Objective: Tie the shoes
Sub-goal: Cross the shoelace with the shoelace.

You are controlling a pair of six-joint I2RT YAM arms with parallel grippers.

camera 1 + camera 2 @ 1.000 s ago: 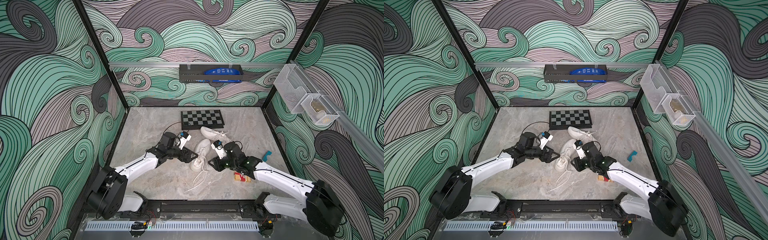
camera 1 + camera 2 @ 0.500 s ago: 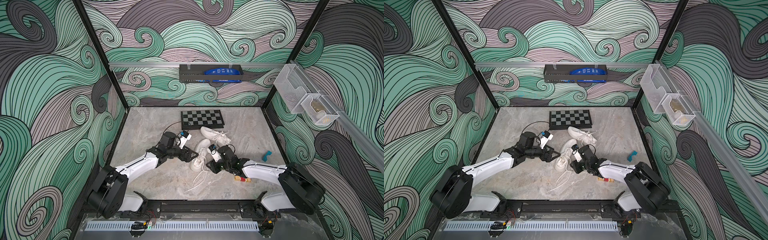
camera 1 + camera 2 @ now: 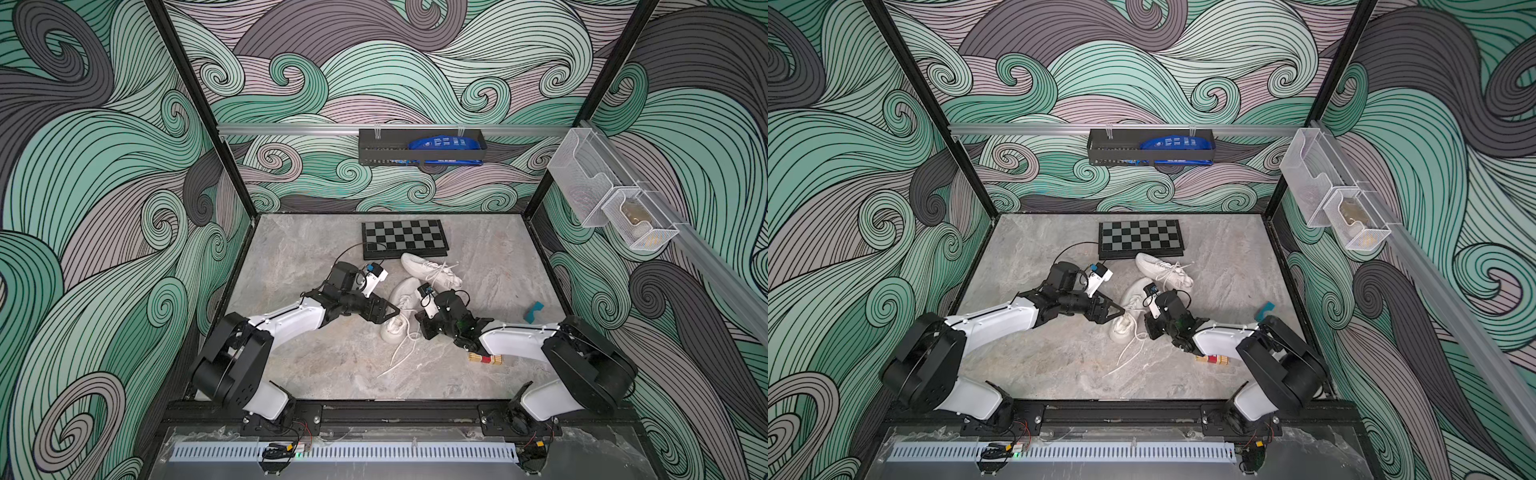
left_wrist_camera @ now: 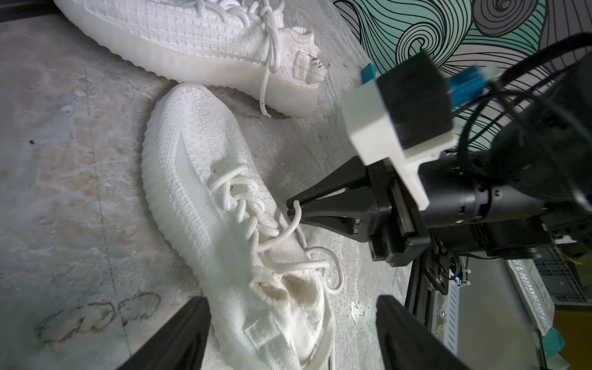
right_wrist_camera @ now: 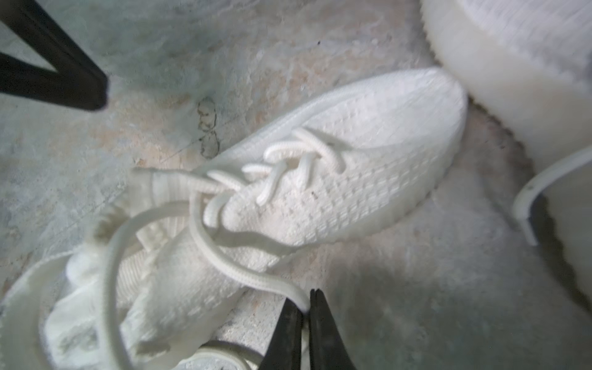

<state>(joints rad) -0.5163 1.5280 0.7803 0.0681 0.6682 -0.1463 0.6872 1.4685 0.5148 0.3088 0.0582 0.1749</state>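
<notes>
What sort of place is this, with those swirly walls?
Probably a robot test booth: left arm and right arm bolted to a frame, patterned walls around one small table, and props laid out: white shoes, a chessboard.

The left gripper [image 4: 290, 299] is held wide open, its arm stretched low and forward. Just ahead of its fingertips, the right gripper [image 5: 312, 294] is pinched shut on a lace [image 5: 250, 275], facing it.

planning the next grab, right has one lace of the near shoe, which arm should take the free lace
Left, likely. The left gripper is open at the heel end of the near shoe, close to the free lace. The right gripper is shut on the other lace, so it's busy.
</notes>
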